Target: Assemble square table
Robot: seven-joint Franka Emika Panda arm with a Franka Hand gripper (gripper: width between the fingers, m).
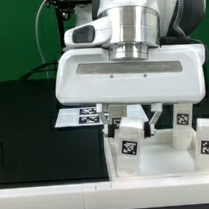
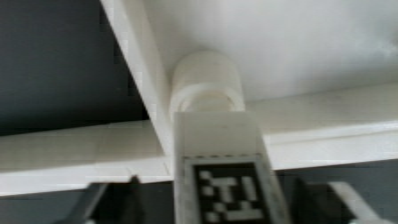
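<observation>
While the claw (image 2: 215, 192) stood closed on a tagged white leg (image 2: 217, 140) upright on the white slab (image 2: 320, 120) on the counter, that chunky plastic leg looked light, stiff and smooth, best pinched across its flat sides.

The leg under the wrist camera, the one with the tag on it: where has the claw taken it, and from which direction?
Probably at the tagged end of the leg, coming straight along the camera's line so the two fingers pass on either side of it. Its flat side faces there look parallel and lie already between the closed fingers; the other end is rounded and rests against the white tabletop.
</observation>
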